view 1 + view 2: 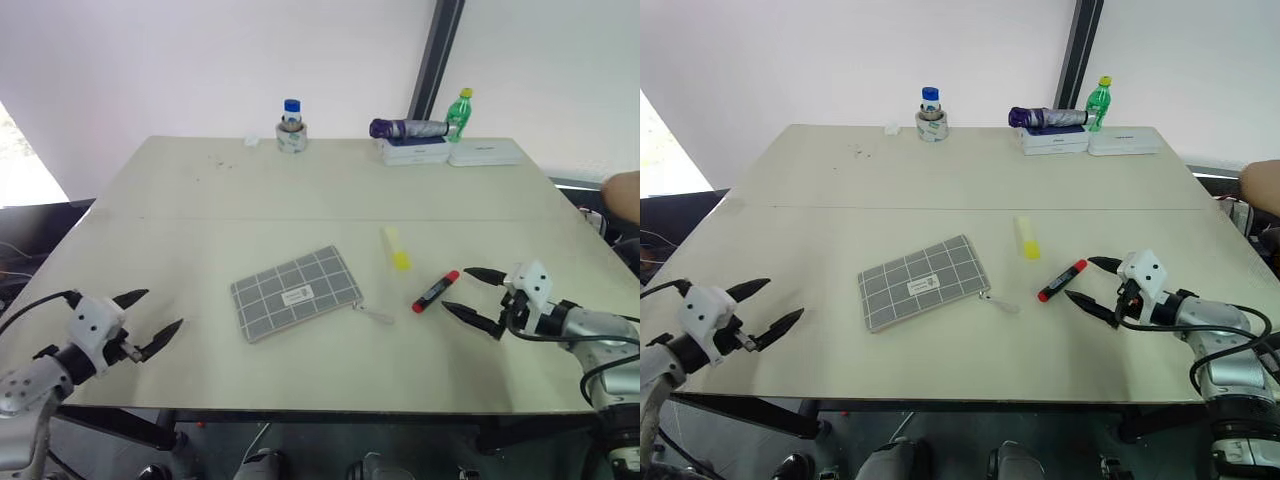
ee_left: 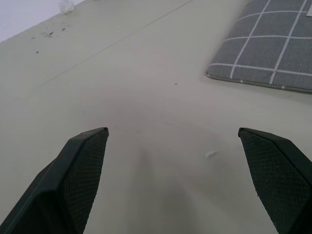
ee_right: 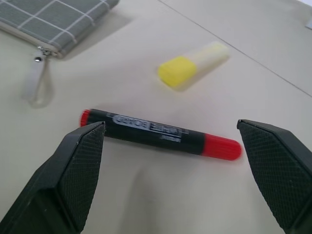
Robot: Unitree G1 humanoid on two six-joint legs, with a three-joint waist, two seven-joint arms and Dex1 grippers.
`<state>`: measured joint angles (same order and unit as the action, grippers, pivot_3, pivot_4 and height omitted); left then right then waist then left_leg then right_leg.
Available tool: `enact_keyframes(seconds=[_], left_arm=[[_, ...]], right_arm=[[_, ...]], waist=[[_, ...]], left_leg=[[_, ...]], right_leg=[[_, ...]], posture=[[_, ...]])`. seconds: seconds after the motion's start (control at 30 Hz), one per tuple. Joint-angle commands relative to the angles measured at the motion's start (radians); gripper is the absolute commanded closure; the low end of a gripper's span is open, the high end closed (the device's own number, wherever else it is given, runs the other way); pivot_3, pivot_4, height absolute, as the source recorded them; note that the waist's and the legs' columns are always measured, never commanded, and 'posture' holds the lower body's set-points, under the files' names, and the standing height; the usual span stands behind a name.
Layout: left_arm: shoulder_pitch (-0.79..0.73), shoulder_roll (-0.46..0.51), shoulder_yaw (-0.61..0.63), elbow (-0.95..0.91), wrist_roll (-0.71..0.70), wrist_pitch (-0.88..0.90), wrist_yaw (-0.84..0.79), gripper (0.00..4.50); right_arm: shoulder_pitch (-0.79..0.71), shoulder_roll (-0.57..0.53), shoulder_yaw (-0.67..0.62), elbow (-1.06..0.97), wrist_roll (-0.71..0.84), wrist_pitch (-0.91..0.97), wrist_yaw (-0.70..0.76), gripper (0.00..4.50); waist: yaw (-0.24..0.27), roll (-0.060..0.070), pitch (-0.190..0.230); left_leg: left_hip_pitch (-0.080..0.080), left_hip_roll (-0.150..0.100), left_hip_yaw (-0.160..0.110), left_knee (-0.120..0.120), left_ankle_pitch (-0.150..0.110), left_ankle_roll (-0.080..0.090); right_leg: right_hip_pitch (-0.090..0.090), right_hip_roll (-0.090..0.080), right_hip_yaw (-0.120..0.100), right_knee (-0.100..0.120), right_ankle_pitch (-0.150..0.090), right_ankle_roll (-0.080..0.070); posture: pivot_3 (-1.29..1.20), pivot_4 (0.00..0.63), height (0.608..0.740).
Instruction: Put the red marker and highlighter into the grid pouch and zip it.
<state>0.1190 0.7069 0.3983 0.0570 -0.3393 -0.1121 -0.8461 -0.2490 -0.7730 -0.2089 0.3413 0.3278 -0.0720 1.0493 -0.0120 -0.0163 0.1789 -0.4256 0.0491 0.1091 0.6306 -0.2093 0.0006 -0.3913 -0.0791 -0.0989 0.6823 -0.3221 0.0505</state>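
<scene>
Both claws sit closest to me at the near edge of the pale table (image 1: 200, 200): my left claw (image 1: 150, 320) hangs with fingers spread wide over bare tabletop, and my right claw (image 1: 477, 297) is spread wide too, holding nothing. Just ahead of the right claw lies the red marker (image 1: 435, 291), flat and untouched, with the highlighter (image 1: 395, 247) near it, further in. I see the grid pouch (image 1: 296, 292) lying flat at mid-table, zipper pull toward the marker, well apart from the left claw. Bottles, a tape roll (image 1: 291, 137) and white boxes (image 1: 450, 152) line the far edge by the white wall, leaving open surface around the pouch.
</scene>
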Motion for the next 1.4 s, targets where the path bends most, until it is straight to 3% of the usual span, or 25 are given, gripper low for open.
enact_keyframes(seconds=[0.03,1.07,1.27,1.4], left_arm=[[0.004,0.012,0.039,-0.037,-0.019,-0.024,-0.004,0.00],[-0.045,0.028,0.021,0.039,0.063,-0.203,-0.007,0.00],[-0.086,0.103,-0.056,0.108,0.276,-0.513,0.007,0.00],[-0.138,0.132,-0.110,0.185,0.344,-0.636,0.032,0.00]], right_arm=[[-0.020,-0.018,-0.030,0.001,0.007,-0.020,0.005,0.03],[-0.067,0.001,0.002,0.009,-0.012,-0.032,0.009,0.03],[-0.143,0.049,0.076,-0.083,0.011,0.110,-0.002,0.03],[-0.203,0.123,0.135,-0.137,0.009,0.165,-0.017,0.03]], waist=[[0.000,0.000,0.000],[0.000,0.000,0.000],[-0.002,0.000,0.000],[-0.002,0.001,0.000]], left_leg=[[0.000,0.000,0.000,0.000,0.000,0.000],[0.000,0.000,0.000,0.000,0.000,0.000],[0.000,0.000,0.000,0.000,0.000,0.000],[0.000,0.000,0.000,-0.001,0.000,0.000]], right_leg=[[0.000,0.000,0.000,0.000,0.000,0.000],[0.000,0.000,0.000,0.000,0.000,0.000],[-0.001,0.000,0.000,0.000,0.000,0.000],[-0.002,0.000,0.000,0.000,0.000,-0.001]], posture=[[0.00,0.150,0.737],[0.00,0.150,0.737],[0.00,0.150,0.737],[0.00,0.150,0.737]])
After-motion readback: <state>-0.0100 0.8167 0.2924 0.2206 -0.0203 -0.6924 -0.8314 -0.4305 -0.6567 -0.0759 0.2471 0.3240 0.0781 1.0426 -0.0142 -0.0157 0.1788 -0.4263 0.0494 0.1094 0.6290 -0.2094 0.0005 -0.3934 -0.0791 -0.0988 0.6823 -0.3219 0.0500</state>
